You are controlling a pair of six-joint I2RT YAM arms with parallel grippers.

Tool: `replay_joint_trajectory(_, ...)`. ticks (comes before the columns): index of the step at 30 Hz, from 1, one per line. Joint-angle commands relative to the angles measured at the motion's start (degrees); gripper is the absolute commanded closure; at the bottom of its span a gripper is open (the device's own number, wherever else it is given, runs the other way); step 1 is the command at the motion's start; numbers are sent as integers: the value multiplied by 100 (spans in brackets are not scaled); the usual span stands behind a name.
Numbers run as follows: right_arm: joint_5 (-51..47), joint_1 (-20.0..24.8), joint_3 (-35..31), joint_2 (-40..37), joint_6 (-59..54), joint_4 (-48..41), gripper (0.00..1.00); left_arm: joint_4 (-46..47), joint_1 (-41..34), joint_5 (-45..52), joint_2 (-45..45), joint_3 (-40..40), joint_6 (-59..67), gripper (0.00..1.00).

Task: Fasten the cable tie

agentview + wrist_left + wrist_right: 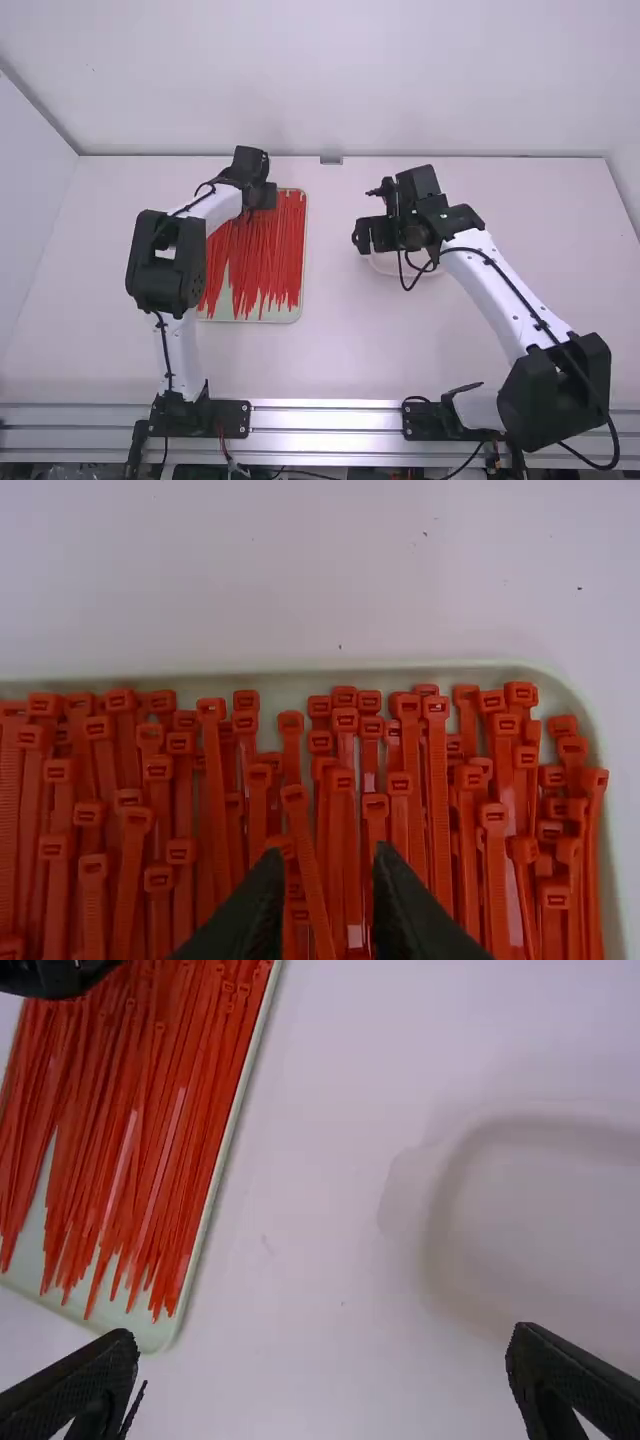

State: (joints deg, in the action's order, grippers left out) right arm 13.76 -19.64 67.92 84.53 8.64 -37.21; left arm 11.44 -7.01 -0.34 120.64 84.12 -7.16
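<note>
High view: left gripper (262,190) is hanging over the far end of a pale rectangular tray with rounded corners (250,318), left of the frame's centre. A dense layer of red plastic cable ties (262,250) is lying lengthwise in that tray, running up and down the picture, with the tails fanning out toward the tray's lower edge. The right gripper (368,235) is sitting right of centre, well apart from the tray. It is above a shallow white dish with rounded corners (385,268) that is resting on the white table (400,340). The right arm is covering most of the dish.

Left wrist view: the gripper's black fingers (265,905) are standing a narrow gap apart, tips hovering above the ties near their square heads. One tie is running slantwise below the gap. There is no contact between the fingers and that tie. The heads are lining up in a ragged row along the tray's rim.

Right wrist view: the jaws are standing spread wide, with nothing between them. The dish is lying below, and the tail end of the tie layer is showing at the tray's near corner.
</note>
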Motion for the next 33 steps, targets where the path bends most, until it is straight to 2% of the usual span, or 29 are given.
replay_joint_trajectory(1, -13, 9, 177, 13, 9, -35, 2, 2, 28, -79, -129, 68, 7, 78)
replay_joint_trajectory(8, -11, 9, 177, 13, 9, -55, 2, -160, 107, -76, -83, -11, 7, 80)
replay_joint_trajectory(10, -11, 9, 177, 13, 9, -63, 2, -337, 92, -81, -33, -120, 11, 74)
replay_joint_trajectory(17, -13, 9, 177, 13, 9, -74, 2, -625, 122, -76, 68, -348, -11, 65)
replay_joint_trajectory(20, -28, 9, 177, 13, 9, -76, 2, -627, 144, -61, 125, -356, -15, 66)
replay_joint_trajectory(25, -28, 9, 177, 13, 9, -76, 2, -590, 197, 50, 267, -356, -157, 75)
replay_joint_trajectory(33, -28, 9, 177, 13, 11, -76, 2, -608, 223, 223, 271, -378, -160, 71)
